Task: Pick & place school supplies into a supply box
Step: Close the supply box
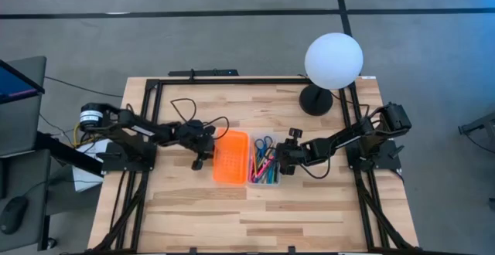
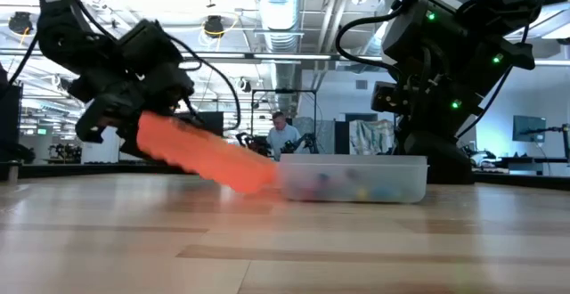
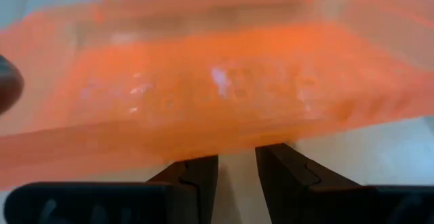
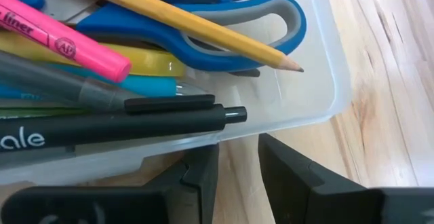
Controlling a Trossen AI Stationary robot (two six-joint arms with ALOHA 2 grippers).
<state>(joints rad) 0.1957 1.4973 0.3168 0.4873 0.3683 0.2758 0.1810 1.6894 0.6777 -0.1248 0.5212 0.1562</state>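
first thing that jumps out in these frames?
The bright orange ribbed plastic lid, mid-table: the left gripper holds its outer edge up, so it slopes down to the clear plastic box, which is packed with pens, markers, a yellow pencil and blue-handled scissors. The right gripper sits at the box's far side, and a white globe lamp stands at the table's back right.

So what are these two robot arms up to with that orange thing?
They are packing school supplies. The pens and scissors already lie in the clear box. The left claw is at the box's orange lid, which slopes with one edge raised. The right claw sits at the box's other side, its fingers slightly apart at the rim.
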